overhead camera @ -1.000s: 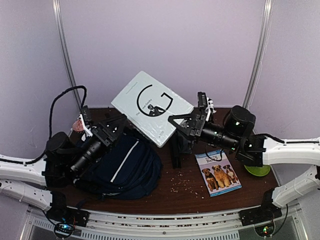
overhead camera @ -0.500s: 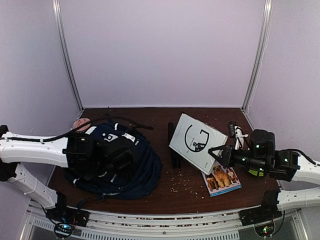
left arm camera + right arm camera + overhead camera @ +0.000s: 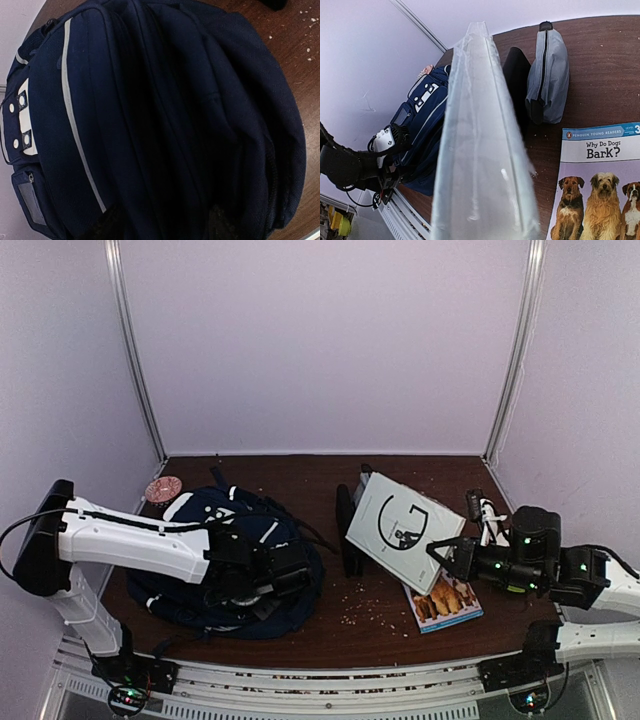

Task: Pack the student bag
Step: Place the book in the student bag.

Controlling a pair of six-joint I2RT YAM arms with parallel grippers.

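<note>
The student bag (image 3: 215,540) is a navy backpack with white trim, lying on the left of the table; it fills the left wrist view (image 3: 150,110). My left gripper (image 3: 272,578) hovers open over its right side, with only dim fingertips (image 3: 105,226) showing above the dark fabric. My right gripper (image 3: 447,554) is shut on a lower corner of a white plastic-wrapped book (image 3: 403,528) with a big black "G", held tilted above the table on the right. The right wrist view shows this book (image 3: 480,150) edge-on, hiding the fingers.
A dog picture book (image 3: 447,602) lies flat under the held book, also in the right wrist view (image 3: 600,185). A grey pouch (image 3: 548,75) and a black object (image 3: 516,75) stand between bag and books. A pink disc (image 3: 160,488) sits at the back left. Crumbs dot the wood.
My right arm brought the white book down from high over the middle to low on the right. My left arm swung round and stretched across the bag, gripper still open.
</note>
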